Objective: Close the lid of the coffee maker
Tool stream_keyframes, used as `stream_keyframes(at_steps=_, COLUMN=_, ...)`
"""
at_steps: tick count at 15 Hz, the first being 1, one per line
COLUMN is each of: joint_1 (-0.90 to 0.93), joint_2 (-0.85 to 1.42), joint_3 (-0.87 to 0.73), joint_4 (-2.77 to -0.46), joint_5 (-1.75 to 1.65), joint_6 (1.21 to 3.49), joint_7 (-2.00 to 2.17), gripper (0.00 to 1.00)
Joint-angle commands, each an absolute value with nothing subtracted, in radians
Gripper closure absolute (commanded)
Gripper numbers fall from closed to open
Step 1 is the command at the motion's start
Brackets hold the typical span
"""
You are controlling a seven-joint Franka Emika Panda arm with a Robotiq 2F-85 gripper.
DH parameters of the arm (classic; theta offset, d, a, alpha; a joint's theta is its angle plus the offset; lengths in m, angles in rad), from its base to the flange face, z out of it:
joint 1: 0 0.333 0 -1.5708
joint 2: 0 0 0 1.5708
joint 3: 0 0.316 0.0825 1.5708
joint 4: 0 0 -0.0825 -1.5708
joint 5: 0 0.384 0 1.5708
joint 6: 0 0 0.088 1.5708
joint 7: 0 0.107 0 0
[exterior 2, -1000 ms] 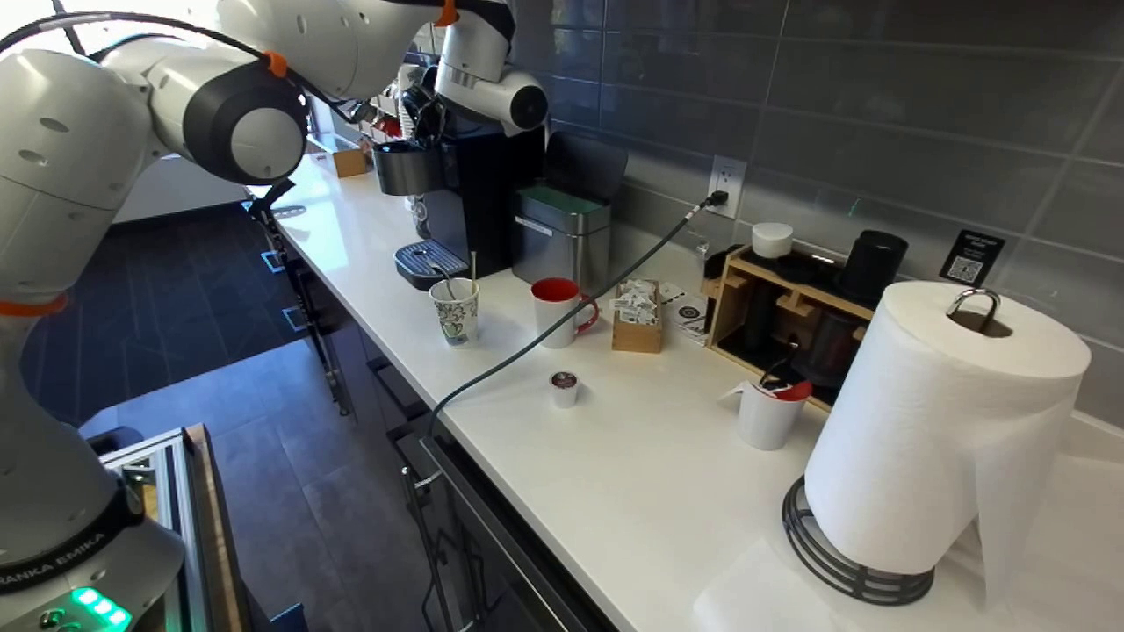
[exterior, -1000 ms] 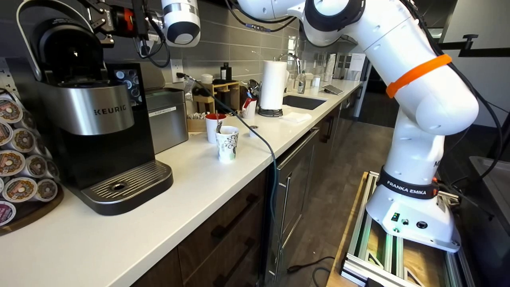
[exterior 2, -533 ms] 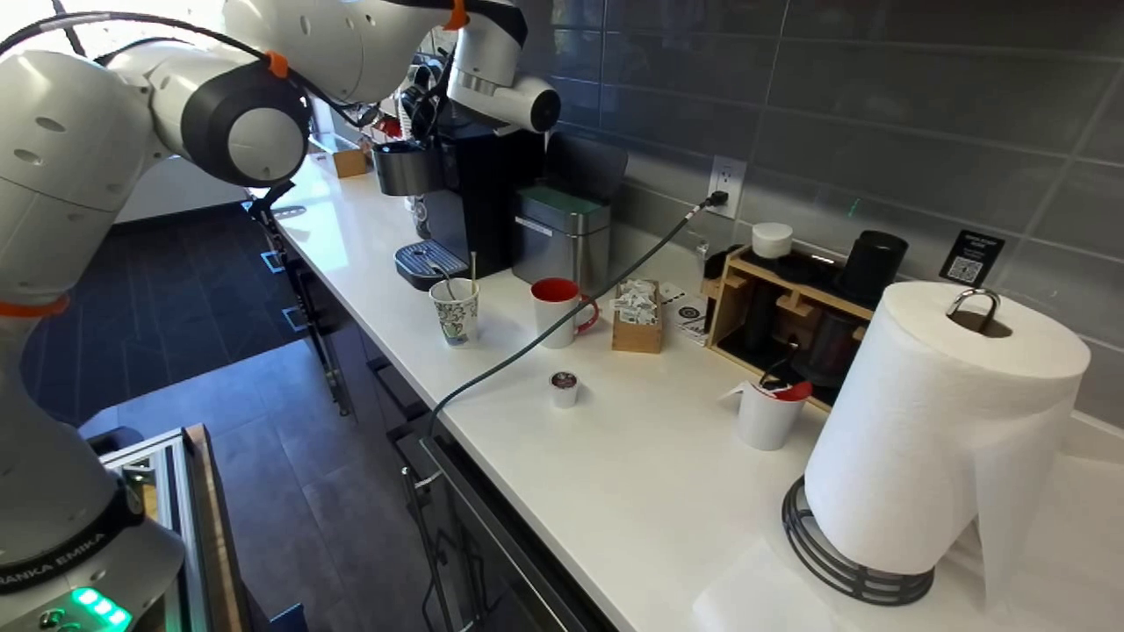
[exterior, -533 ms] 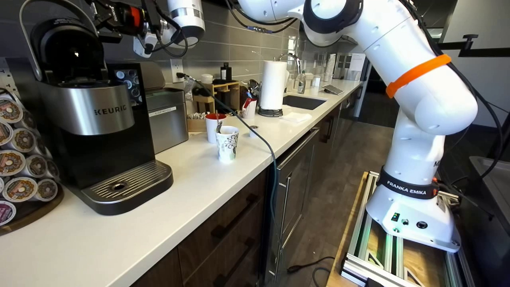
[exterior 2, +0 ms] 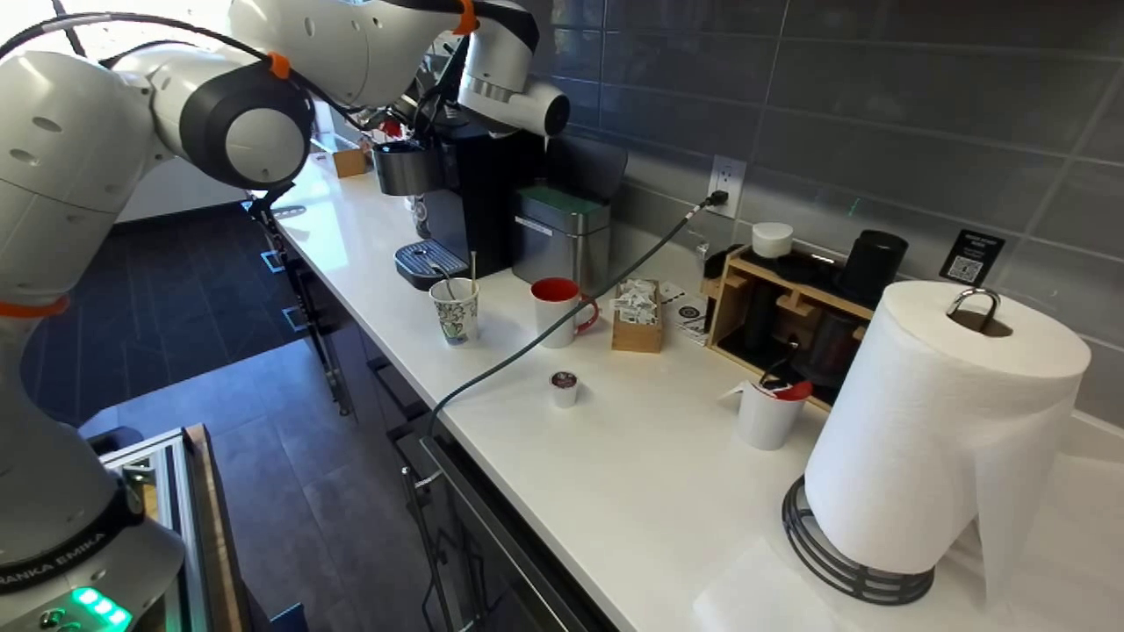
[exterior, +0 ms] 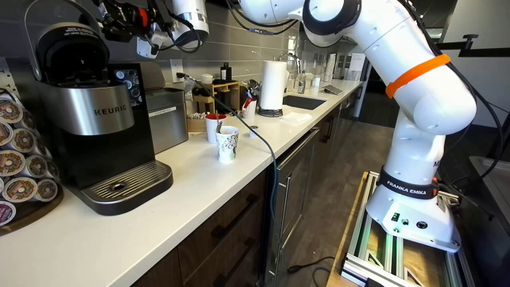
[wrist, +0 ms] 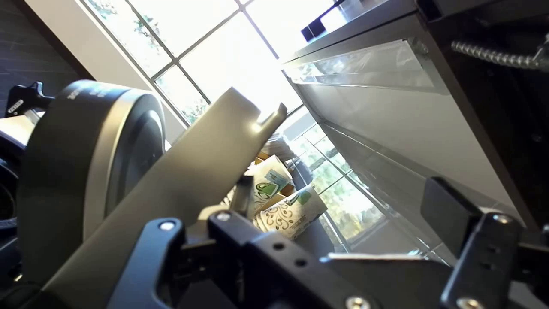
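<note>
The coffee maker [exterior: 103, 151] stands on the counter, with a brushed silver band and KEURIG lettering. Its black lid [exterior: 73, 46] is raised, the silver curved handle [exterior: 31, 48] arching above it. In an exterior view my gripper [exterior: 102, 22] is beside the lid's upper right, close to the handle; whether they touch I cannot tell. The wrist view has the round black lid [wrist: 55, 163] at left and a grey bar, apparently the handle [wrist: 193, 171], crossing by one finger [wrist: 245, 195]. The gripper's jaws stand wide apart, nothing between them. The arm hides most of the lid in an exterior view.
A pod rack [exterior: 24, 159] flanks the machine, with a metal bin [exterior: 167, 119] on its other side. A patterned paper cup [exterior: 227, 143], a red-rimmed mug [exterior 2: 555, 312] and a slanting cable [exterior 2: 562, 320] are farther along the counter. A tiled wall [exterior 2: 667, 79] runs behind.
My gripper has shifted back toward the wall and to the right in an exterior view. The lid and its handle have tipped slightly forward and down.
</note>
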State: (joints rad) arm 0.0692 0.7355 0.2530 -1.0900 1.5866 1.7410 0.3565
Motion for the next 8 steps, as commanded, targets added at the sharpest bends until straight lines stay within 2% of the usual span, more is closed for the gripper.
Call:
stream_keyframes(at_steps=1, joint_1=0.069, joint_2=0.669, joint_3=0.227, joint_4=-1.198, joint_5=1.585, joint_6=1.700, joint_7=0.367, gripper=0.00)
stream_keyframes(at_steps=8, joint_1=0.063, joint_2=0.550, joint_3=0.179, joint_4=-1.403, joint_5=1.577, joint_6=1.714, joint_7=0.340, gripper=0.00)
